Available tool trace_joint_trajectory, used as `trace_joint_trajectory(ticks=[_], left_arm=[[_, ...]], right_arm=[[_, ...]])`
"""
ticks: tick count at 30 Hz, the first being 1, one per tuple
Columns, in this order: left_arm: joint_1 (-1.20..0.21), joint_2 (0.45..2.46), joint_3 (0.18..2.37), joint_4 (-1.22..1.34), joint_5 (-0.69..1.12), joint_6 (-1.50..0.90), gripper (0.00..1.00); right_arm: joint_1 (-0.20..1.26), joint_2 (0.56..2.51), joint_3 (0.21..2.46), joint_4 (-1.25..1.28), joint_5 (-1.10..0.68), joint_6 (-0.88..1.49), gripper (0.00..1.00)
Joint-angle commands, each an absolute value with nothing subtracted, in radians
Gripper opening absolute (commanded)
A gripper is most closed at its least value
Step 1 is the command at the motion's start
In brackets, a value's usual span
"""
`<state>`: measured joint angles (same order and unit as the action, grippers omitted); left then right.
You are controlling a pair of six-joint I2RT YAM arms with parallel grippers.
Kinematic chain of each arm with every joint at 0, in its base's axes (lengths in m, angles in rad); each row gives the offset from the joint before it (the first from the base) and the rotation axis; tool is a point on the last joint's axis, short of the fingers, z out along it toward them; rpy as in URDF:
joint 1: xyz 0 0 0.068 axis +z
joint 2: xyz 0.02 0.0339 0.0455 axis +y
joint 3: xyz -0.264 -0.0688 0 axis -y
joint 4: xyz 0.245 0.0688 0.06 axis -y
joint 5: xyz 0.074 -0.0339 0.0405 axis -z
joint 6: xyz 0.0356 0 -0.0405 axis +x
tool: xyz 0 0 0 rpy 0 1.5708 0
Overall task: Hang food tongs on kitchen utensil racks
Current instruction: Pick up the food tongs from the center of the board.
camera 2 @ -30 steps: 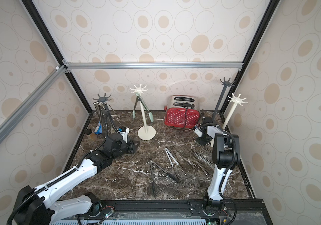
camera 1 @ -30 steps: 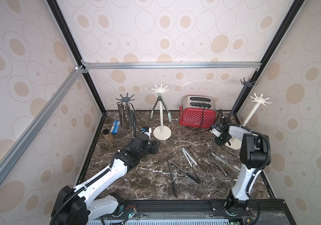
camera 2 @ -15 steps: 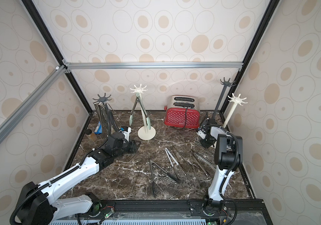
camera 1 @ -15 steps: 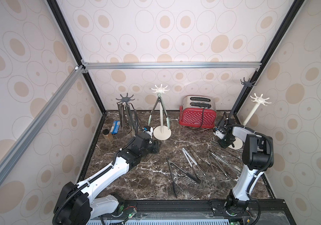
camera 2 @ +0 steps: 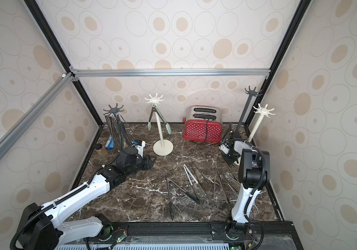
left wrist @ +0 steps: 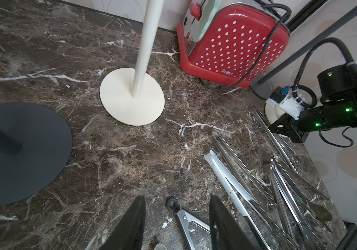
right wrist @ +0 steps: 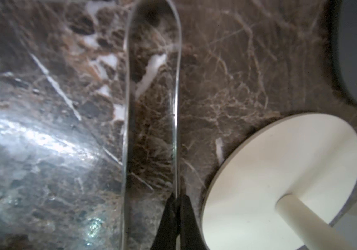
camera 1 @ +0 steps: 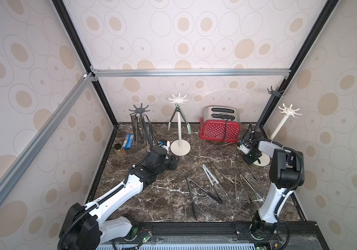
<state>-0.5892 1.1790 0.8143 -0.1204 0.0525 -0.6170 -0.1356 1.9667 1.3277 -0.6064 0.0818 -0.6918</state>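
A red toaster (camera 1: 219, 127) stands at the back of the marble tabletop (camera 1: 151, 201), its black cord draped down the front. A blue box (camera 1: 129, 140) and a brown jar (camera 1: 120, 149) sit in the back left corner.

There are 4 racks. The dark grey rack (camera 1: 139, 110) at back left carries several steel tongs hanging straight down. The cream rack (camera 1: 179, 129) beside it carries 1 pair of green-tipped tongs (camera 1: 172, 118), hinge up and arms spread either side of the pole. A second dark grey rack (camera 1: 273, 92) stands in the back right corner. A second cream rack (camera 1: 280, 125) stands just in front of it, tilted.

Loose tongs (camera 1: 244, 184) lie scattered at front right, mostly pointing front to back. The black tongs (camera 1: 197, 190) have their hinge toward the back. The white-tipped tongs (camera 1: 210, 176) lie slanted beside them.

The right gripper (right wrist: 176, 198) is low, just beside the second cream rack's base. It is pinched closed on 1 arm of the steel tongs (right wrist: 127, 97). Their rounded bend points away from the fingers, with the long axis in line with them. Whether they are lifted cannot be told.

The left gripper (left wrist: 177, 198) hangs well above the table near the cream rack's base, jaws apart and holding nothing.
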Motion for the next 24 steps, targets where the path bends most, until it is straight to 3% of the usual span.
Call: trace_joint_trajectory(ticks=[1, 16, 24], left_arm=[[-0.583, 1.174, 0.838, -0.116, 0.034, -0.609, 0.47], [-0.583, 1.151, 0.828, -0.154, -0.017, -0.581, 0.47], [-0.582, 1.103, 0.798, -0.187, -0.049, -0.572, 0.47]], right_arm=[[-0.130, 2.005, 1.324, -0.594, 0.063, -0.688, 0.01], [-0.126, 1.763, 1.301, -0.527, 0.060, -0.657, 0.00], [-0.054, 1.589, 1.306, -0.542, 0.023, -0.616, 0.00]])
